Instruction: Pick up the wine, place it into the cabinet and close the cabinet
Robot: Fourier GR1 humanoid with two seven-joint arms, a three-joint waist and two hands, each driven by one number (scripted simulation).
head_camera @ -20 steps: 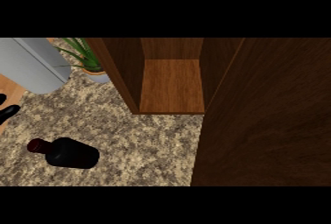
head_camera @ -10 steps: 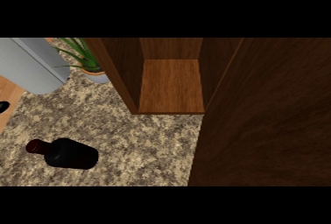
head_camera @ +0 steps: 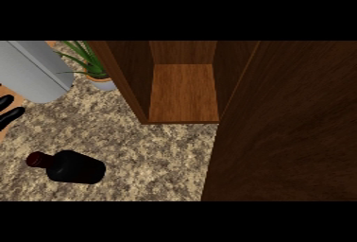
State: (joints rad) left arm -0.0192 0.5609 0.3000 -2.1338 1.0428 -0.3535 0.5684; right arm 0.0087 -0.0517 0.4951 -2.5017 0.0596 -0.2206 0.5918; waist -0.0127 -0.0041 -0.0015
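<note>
The wine bottle [head_camera: 70, 166], dark with a reddish neck, lies on its side on the speckled counter [head_camera: 153, 151] at the lower left. The wooden cabinet [head_camera: 182, 92] stands open behind it, its shelf bare. Its big door [head_camera: 286, 132] is swung out and fills the right side of the view. Only the black fingers of my left hand [head_camera: 8, 116] show at the left edge, straight, above the bottle and apart from it. My right hand does not show.
A grey rounded appliance [head_camera: 31, 71] stands at the upper left. A potted green plant [head_camera: 90, 64] sits between it and the cabinet's left wall. The open door blocks the counter's right side.
The left hand's fingers slipped almost out of view at the left edge, then came back in slightly higher. The bottle and the cabinet door have not moved.
</note>
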